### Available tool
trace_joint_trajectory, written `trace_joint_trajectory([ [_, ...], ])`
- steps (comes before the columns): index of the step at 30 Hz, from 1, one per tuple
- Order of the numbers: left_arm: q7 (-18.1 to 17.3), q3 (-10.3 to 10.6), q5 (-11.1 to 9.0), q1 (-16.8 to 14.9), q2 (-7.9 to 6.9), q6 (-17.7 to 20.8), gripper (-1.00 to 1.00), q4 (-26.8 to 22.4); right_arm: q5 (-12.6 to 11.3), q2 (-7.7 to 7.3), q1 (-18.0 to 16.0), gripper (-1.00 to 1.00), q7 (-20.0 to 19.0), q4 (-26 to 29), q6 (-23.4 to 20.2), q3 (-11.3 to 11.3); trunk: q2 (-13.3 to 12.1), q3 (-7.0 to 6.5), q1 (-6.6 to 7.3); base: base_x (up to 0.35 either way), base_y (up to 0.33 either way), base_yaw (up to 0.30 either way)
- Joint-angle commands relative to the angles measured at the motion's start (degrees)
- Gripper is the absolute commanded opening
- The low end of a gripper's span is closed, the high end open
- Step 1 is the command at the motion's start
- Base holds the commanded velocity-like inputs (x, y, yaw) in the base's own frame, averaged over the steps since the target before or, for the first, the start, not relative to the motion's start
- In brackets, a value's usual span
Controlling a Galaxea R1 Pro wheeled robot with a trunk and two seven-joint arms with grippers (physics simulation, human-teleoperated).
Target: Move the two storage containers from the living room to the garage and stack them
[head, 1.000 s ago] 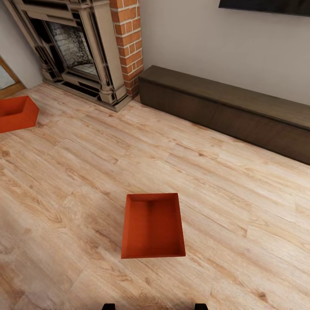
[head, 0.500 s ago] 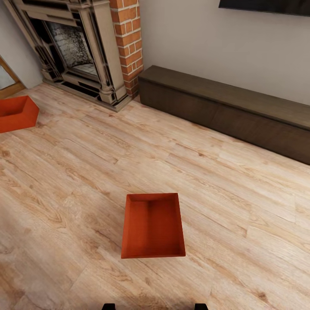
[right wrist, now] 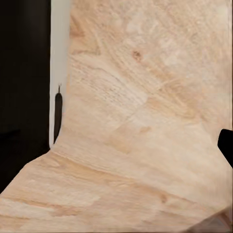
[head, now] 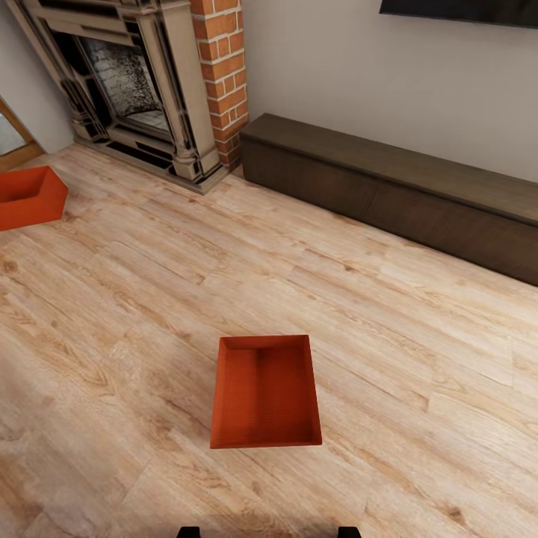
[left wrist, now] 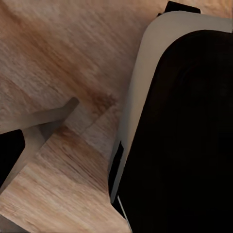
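**Spotter:** What room are you in?

**Operator:** The living room. I see a light wood-plank floor [head: 134, 299], a brick fireplace [head: 149, 82] at the far left and a long dark low cabinet [head: 396, 190] along the wall.

**Spotter:** And the containers?

**Operator:** The near container [head: 265, 392] sits on the planks just ahead of my base, open side up and empty. The far container [head: 28, 196] is well apart from it, at the left edge near the fireplace.

**Spotter:** Are the fingers open?

**Operator:** I cannot tell for either arm. The wrist views give me only planks and the robot's own body.

**Spotter:** So which step?

**Operator:** I judge it's the first pickup, not yet begun. Next I'd bring both arms down to the near container's long sides and squeeze evenly.
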State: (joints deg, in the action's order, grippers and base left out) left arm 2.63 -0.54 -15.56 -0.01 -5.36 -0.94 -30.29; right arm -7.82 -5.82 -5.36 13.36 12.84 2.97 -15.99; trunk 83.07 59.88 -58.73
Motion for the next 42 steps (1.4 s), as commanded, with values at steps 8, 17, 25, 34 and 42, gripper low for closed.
trace_joint_trajectory([
  [8,1.7,0.0,-1.3,-6.3,-1.83,1.0,1.0,1.4,-2.6,-5.37,-17.0,1.0,1.7,0.5,-2.1,5.0,0.0,0.03,0.0,0.0,0.0,0.0],
  [17,4.0,0.0,-1.5,-22.5,-1.79,3.0,1.0,8.8,-2.8,-4.57,-29.8,1.0,1.8,-0.2,2.9,6.0,0.0,0.03,0.0,0.0,0.0,0.0],
  [25,4.4,0.0,-1.5,-33.8,2.93,5.3,1.0,10.7,-2.7,3.7,-33.0,1.0,0.9,-1.4,6.3,6.0,0.0,0.03,0.0,0.0,0.0,0.0],
  [34,8.2,0.8,0.9,-34.7,10.22,5.0,1.0,10.5,-1.9,7.11,-33.0,1.0,-5.5,-1.8,7.4,5.6,0.0,0.03,0.0,0.0,0.0,0.0],
  [42,8.5,1.0,6.4,-34.7,10.73,4.8,1.0,10.4,-1.5,9.32,-33.0,1.0,-8.3,-2.0,6.9,5.3,0.0,0.03,0.0,0.0,0.0,0.0],
])
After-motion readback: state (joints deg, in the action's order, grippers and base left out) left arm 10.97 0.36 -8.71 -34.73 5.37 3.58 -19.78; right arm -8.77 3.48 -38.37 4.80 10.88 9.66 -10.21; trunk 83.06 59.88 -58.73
